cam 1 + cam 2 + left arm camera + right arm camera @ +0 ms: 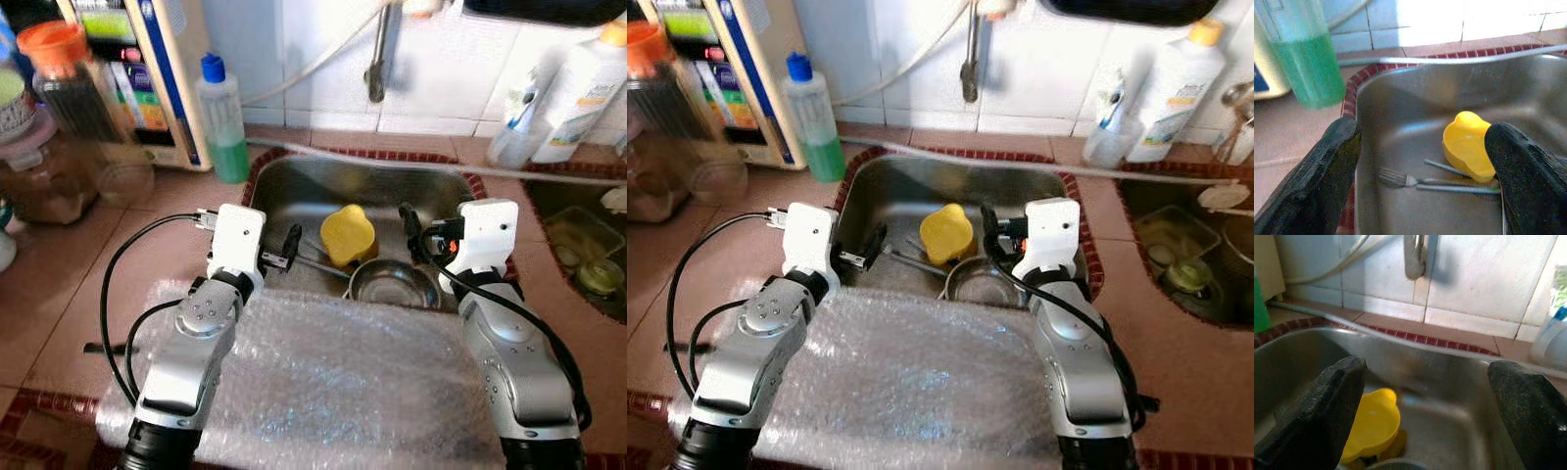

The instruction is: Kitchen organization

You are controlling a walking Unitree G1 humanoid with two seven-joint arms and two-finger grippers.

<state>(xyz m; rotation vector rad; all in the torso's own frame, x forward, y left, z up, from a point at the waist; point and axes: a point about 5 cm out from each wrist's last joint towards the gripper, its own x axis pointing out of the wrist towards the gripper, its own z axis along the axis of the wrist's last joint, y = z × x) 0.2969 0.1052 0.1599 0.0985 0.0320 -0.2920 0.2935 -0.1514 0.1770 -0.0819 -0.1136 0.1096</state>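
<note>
A steel sink (323, 184) lies straight ahead. In it a yellow plastic cup (349, 233) lies on its side beside a small steel bowl (393, 284). A fork (1400, 178) and another thin metal utensil rest on the sink floor next to the cup. My left gripper (280, 255) hovers over the sink's near left part, open, with nothing between its fingers (1327, 171). My right gripper (421, 238) hangs over the near right part, above the bowl, also open and holding nothing. In the right wrist view the cup (1374, 426) sits below and ahead of the fingers (1327, 406).
Bubble wrap (343, 382) covers the counter in front of the sink, under my arms. A bottle of green liquid (223, 122) stands at the sink's back left corner. Jars (69, 88) crowd the left. A tap (377, 59) hangs above. A white bottle (578, 93) and a second basin (583, 250) are on the right.
</note>
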